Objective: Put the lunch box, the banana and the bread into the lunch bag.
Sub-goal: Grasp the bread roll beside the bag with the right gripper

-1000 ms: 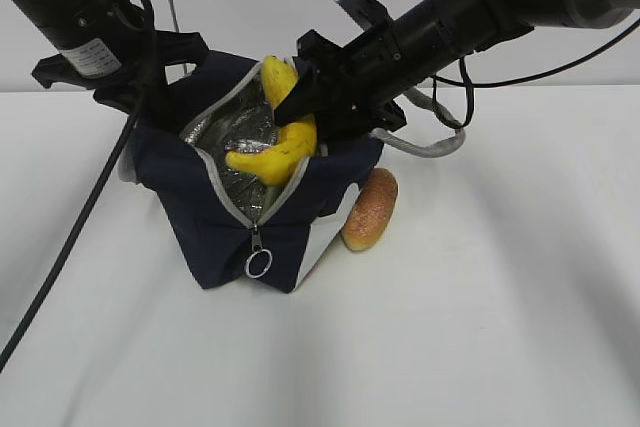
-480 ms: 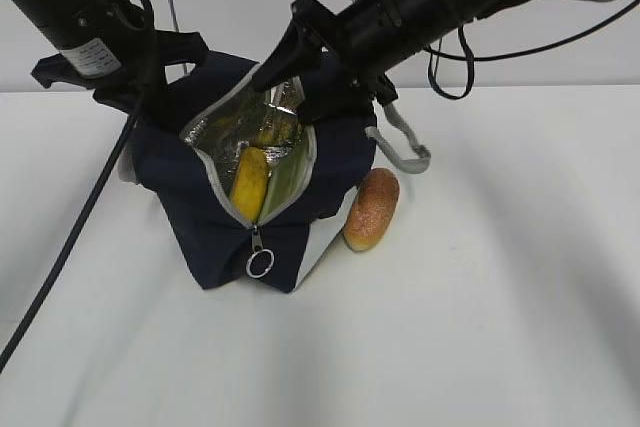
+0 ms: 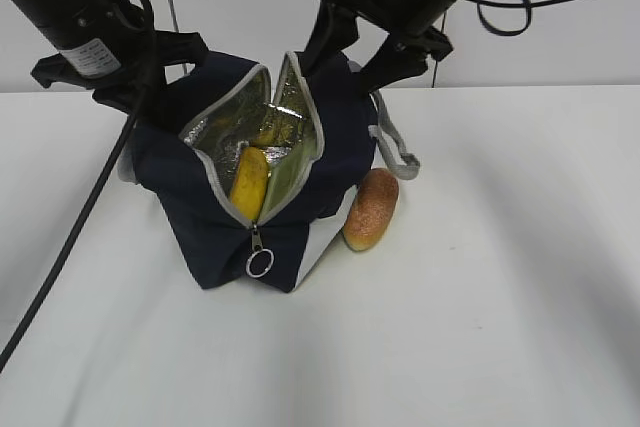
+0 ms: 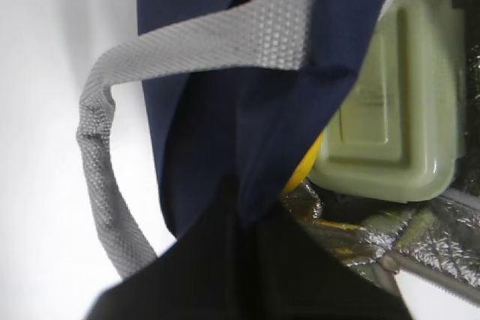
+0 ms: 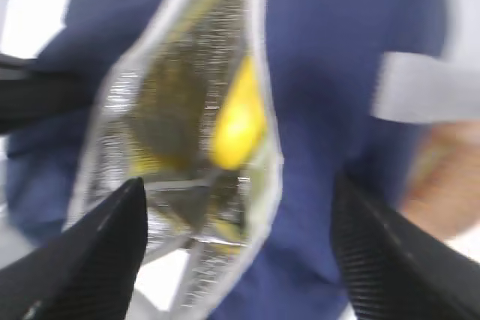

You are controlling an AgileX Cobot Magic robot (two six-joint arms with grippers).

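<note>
Banana (image 3: pixel 250 183) and lunch box (image 4: pixel 390 95) lie in the bag (image 3: pixel 215 237); my right claw (image 3: pixel 362 45), spread empty, must next fetch the bread (image 3: pixel 371 209), while the left pinches the bag's edge.

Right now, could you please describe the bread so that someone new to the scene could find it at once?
Find the navy lunch bag standing open on the white table. The bread lies on the table against the bag's right side, below its grey strap. It is the only golden-brown oval roll, and it is outside the bag.

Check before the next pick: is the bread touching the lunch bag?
Touching. The exterior view shows the bread leaning against the lunch bag at its white side panel, with no gap visible between them.
</note>
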